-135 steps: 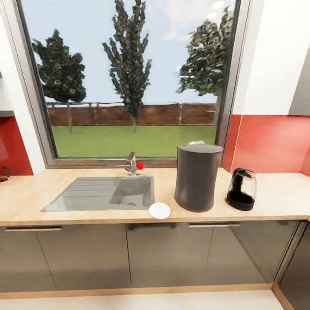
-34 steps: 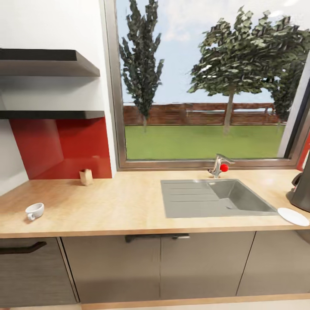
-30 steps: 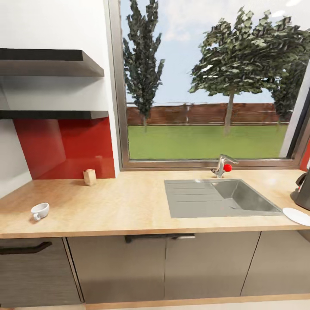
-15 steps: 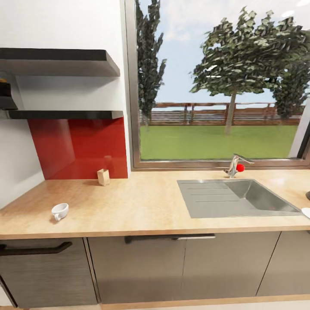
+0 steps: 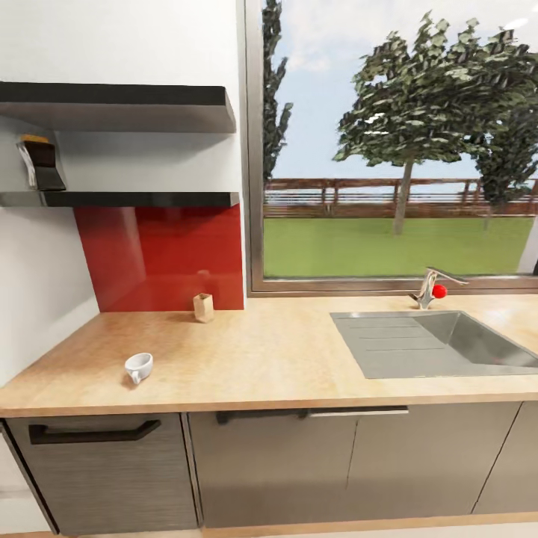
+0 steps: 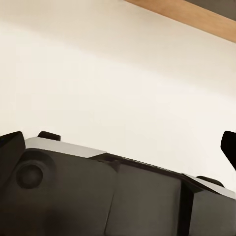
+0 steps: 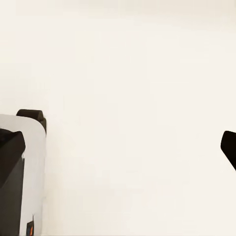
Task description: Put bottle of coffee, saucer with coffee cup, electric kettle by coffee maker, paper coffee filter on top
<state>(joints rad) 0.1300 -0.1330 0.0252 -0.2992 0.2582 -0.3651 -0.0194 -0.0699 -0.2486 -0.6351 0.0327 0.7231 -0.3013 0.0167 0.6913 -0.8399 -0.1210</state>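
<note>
The tiny white coffee cup (image 5: 139, 366) stands on the light wood kitchen countertop (image 5: 261, 359) near its front left edge. Two black shelves hang on the left wall, an upper one (image 5: 119, 104) and a lower kitchen shelf (image 5: 127, 199). A dark jar with a yellow-orange top, the bottle of coffee (image 5: 41, 161), stands on the lower shelf at its left end. The left gripper (image 6: 118, 147) and the right gripper (image 7: 118, 147) hang over pale floor, each with its dark fingertips wide apart and nothing between them. The coffee maker, saucer, kettle and paper filter are out of view.
A small tan block (image 5: 202, 307) stands against the red backsplash. The steel sink (image 5: 441, 344) with its faucet (image 5: 433, 288) is set into the counter at the right, under the window. Grey cabinet fronts (image 5: 299, 463) run below. The robot's dark base (image 6: 98, 196) lies under the left wrist.
The camera has swung left along the counter. The coffee maker, kettle and saucer left the picture on the right; the cup, the shelves and the jar came in on the left.
</note>
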